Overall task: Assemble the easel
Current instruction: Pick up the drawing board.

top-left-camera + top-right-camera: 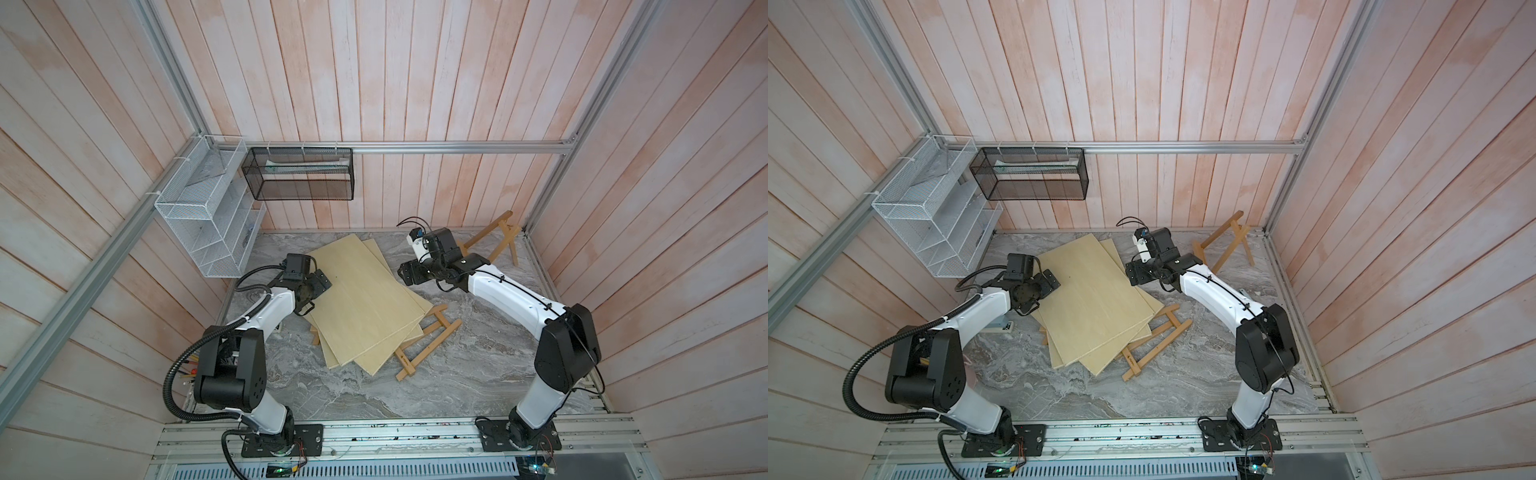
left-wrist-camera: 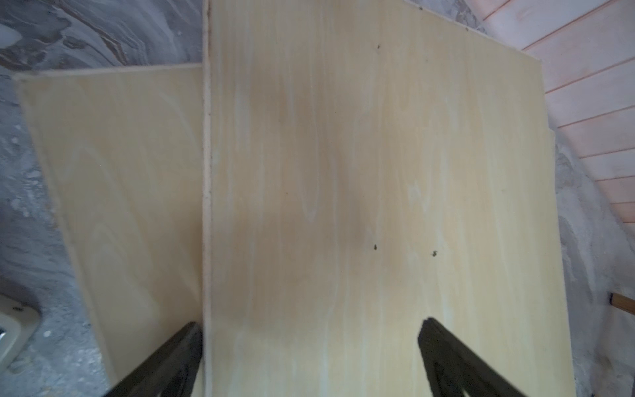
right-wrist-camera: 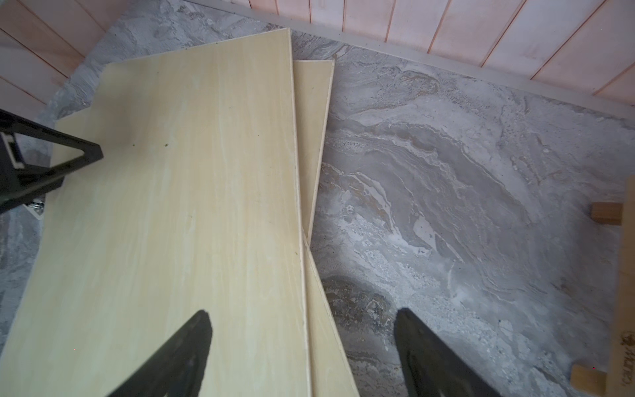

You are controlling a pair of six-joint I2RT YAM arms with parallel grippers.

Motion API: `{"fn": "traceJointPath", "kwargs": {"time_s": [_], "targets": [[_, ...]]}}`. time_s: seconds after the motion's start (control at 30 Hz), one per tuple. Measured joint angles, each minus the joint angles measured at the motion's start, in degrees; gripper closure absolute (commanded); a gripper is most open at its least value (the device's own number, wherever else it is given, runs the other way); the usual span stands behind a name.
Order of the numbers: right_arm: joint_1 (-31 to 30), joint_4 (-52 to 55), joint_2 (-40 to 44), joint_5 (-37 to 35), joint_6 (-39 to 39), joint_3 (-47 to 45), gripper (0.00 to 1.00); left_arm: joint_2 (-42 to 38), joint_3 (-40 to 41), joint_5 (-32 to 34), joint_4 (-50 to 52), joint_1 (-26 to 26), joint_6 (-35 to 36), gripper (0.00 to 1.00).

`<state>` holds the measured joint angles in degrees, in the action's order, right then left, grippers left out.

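Note:
Three pale plywood boards (image 1: 365,307) (image 1: 1096,299) lie fanned in a loose stack mid-table. A flat wooden easel frame (image 1: 428,345) (image 1: 1156,340) lies partly under their near right corner. A second easel (image 1: 494,239) (image 1: 1225,243) stands as an A-frame at the back right. My left gripper (image 1: 322,282) (image 2: 311,323) hovers open over the top board's (image 2: 343,172) left edge, holding nothing. My right gripper (image 1: 405,272) (image 3: 303,312) is open too, straddling the boards' right edge (image 3: 302,206) above the table. A left finger (image 3: 86,154) shows in the right wrist view.
A white wire rack (image 1: 208,216) and a black mesh basket (image 1: 299,174) hang on the back left walls. A small whitish object (image 1: 1000,326) lies beside the left arm. Wooden walls close in the marbled table (image 1: 478,365) on three sides.

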<state>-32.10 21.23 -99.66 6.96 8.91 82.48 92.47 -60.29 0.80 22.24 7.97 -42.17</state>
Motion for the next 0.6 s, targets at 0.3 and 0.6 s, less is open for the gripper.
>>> {"fn": "traceJointPath", "kwargs": {"time_s": [0.3, 0.6], "targets": [[11.8, -11.1, -1.0, 16.0, 9.5, -11.6, 0.17, 7.2, -7.4, -0.8, -2.0, 8.0, -1.8, 0.0], [18.9, -21.5, -7.8, 23.0, 14.9, -16.2, 0.19, 8.3, -8.5, -1.4, -2.3, 8.7, -2.2, 0.0]]}}
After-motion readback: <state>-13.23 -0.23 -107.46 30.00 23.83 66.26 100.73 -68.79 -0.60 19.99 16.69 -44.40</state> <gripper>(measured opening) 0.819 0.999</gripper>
